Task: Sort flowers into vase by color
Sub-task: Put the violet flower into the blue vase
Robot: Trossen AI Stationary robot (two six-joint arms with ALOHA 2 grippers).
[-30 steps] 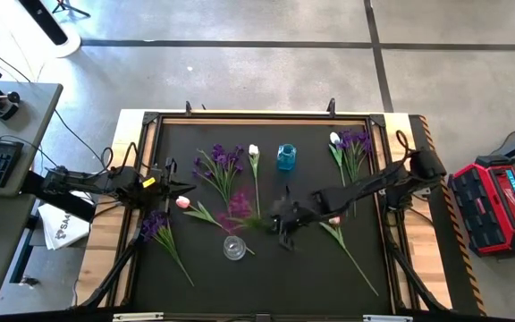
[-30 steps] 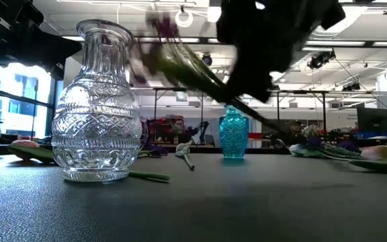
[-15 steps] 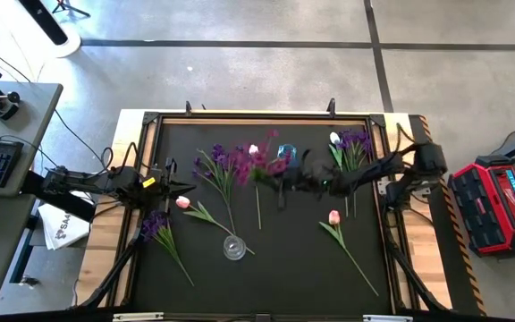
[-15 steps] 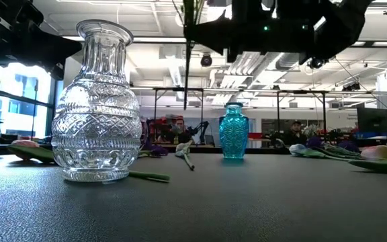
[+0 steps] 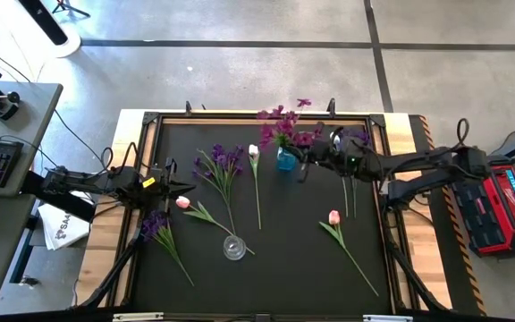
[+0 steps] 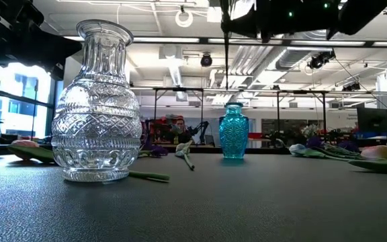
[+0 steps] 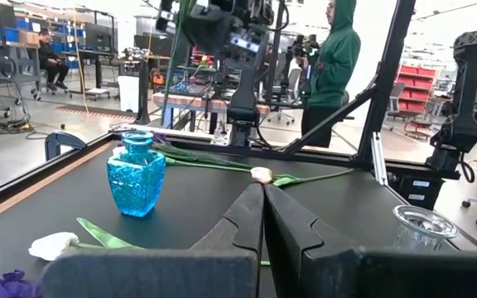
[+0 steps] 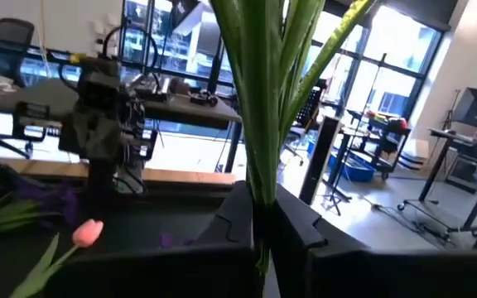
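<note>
— Room under the right claw (image 5: 302, 159)?
— Little. Blue vase (image 5: 285, 159) just beneath its tip, with the purple sprig (image 5: 282, 125) clamped in it and spreading past the far edge of the worktop (image 5: 284, 286).
— Beside it?
— White tulip (image 5: 254, 152) and purple stems (image 5: 222, 165) on the side toward the left claw (image 5: 184, 186); more stems (image 5: 351, 156) lying under its own arm.
— Anywhere clear?
— Bare worktop nearer the front, between the clear vase (image 5: 233, 248) and a pink tulip (image 5: 333, 217). Another pink tulip (image 5: 182, 203) just beside the closed left claw.
</note>
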